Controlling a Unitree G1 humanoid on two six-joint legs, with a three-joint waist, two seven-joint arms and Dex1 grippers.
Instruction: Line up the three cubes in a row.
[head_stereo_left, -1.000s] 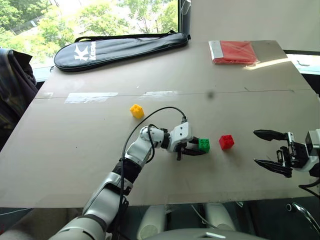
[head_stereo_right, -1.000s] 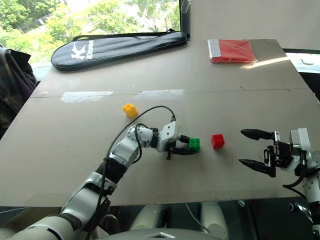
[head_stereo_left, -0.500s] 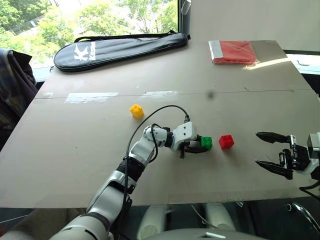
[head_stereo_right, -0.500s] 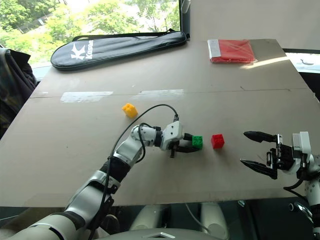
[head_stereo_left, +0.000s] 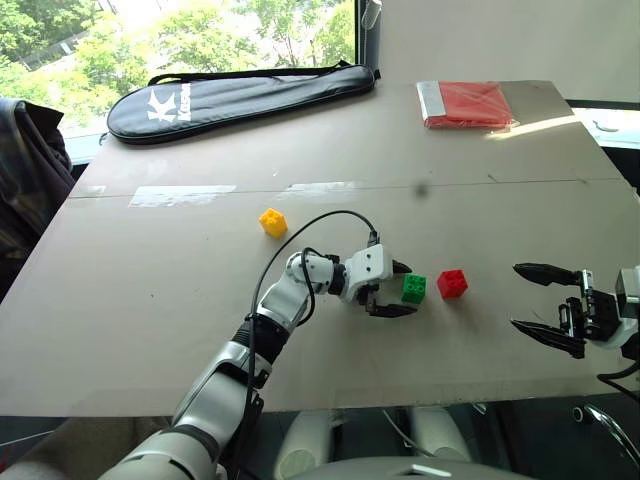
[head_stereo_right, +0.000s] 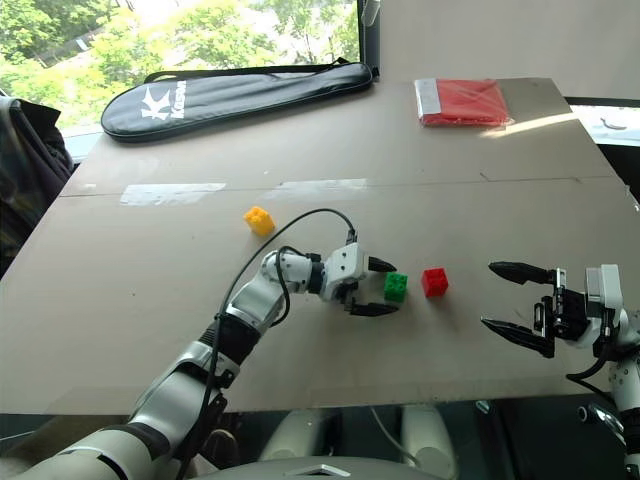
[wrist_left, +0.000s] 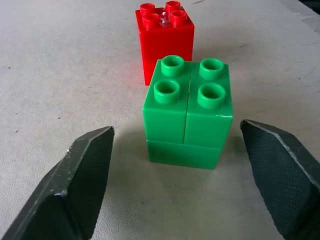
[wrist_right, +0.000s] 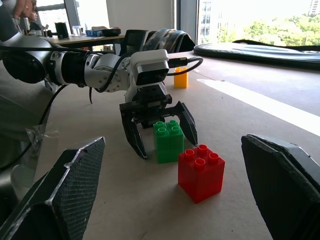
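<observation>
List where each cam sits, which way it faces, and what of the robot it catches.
Eye views: on the head, looking forward and down over the table; both arms show, left gripper open around the green cube.
Left wrist view: along the left fingers toward the green cube, red cube behind.
Right wrist view: along the right fingers toward the left gripper.
Shared: green and red cubes appear in all.

Bright daylight from the window (head_stereo_left: 180, 30), perhaps slightly overexposed.

black racket bag (head_stereo_left: 240, 95) lies along the table (head_stereo_left: 150, 290) far edge; flat red packet (head_stereo_left: 466, 104) at far right corner.
</observation>
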